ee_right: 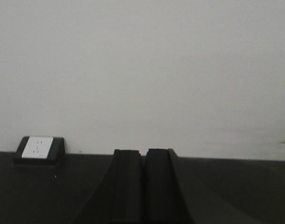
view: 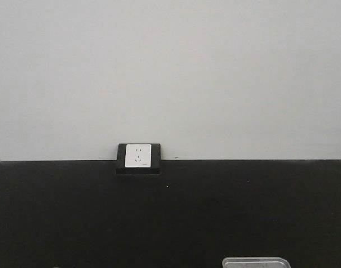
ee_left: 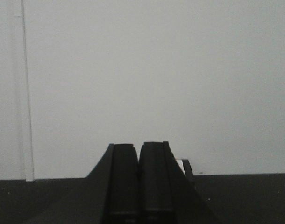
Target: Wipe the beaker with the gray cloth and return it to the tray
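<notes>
L gripper (ee_left: 138,150): jaws pressed together, nothing betw. them, pointing toward wall. R gripper (ee_right: 142,155): same, jaws closed, empty. Tray (view: 254,262): only far rim shows, bottom edge of front view, right of ctr, on black tabletop (view: 75,218). Socket (view: 139,156): white face, black housing, at tabletop's back edge. Wall (view: 170,72): plain white, behind.

Both look the same from the wrist cams. The left gripper (ee_left: 138,148) is matte black all over: two chunky fingers (ee_left: 124,182) with flat, squared-off tops, just a thin seam between them, and outer sides that slope away like little ramps. The right gripper (ee_right: 143,154) is the same deal, with black blocky fingers (ee_right: 157,186) and sloped sides. It's too dark to see any surface detail.
</notes>
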`<state>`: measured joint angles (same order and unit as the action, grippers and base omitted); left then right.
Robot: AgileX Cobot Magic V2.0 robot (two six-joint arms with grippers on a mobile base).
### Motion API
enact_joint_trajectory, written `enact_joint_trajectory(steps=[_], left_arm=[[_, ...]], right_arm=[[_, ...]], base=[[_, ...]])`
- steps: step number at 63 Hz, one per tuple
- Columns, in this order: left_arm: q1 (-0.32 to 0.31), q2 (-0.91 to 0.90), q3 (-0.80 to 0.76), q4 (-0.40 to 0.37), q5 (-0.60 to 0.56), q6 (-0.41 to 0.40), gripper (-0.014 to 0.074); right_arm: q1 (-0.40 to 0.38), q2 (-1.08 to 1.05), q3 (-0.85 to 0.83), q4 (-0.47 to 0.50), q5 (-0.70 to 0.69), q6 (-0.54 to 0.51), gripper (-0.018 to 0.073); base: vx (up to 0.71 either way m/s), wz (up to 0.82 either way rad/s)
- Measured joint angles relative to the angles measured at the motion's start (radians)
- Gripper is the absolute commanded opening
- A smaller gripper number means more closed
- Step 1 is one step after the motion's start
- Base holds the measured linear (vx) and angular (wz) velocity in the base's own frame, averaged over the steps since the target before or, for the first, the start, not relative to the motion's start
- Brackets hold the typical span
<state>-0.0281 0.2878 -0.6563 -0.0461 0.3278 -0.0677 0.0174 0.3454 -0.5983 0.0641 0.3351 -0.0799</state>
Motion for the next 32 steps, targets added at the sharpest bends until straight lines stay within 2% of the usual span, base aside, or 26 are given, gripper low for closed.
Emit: enact_joint_trajectory(steps=[8, 14, 27, 32], left_arm=[[0.000, 0.101, 0.000, 0.000, 0.039, 0.000, 0.0075], [0.000, 0.168, 0.000, 0.000, 0.081, 0.000, 0.0168], [0.000, 0.304, 0.000, 0.000, 0.228, -0.001, 0.0516], [0.000, 0.365, 0.000, -0.004, 0.263, -0.004, 0.0608]], right_arm=[[0.000, 0.099, -0.003, 0.000, 0.029, 0.000, 0.0048], [0.000, 0.152, -0.003, 0.000, 0.034, 0.000, 0.0114], [0.000, 0.207, -0.003, 0.000, 0.036, 0.000, 0.0343], [0.000, 0.213, -0.002, 0.000, 0.040, 0.000, 0.0433]], base=[[0.00, 0.00], [0.00, 0.00], [0.00, 0.00], [0.00, 0.00]])
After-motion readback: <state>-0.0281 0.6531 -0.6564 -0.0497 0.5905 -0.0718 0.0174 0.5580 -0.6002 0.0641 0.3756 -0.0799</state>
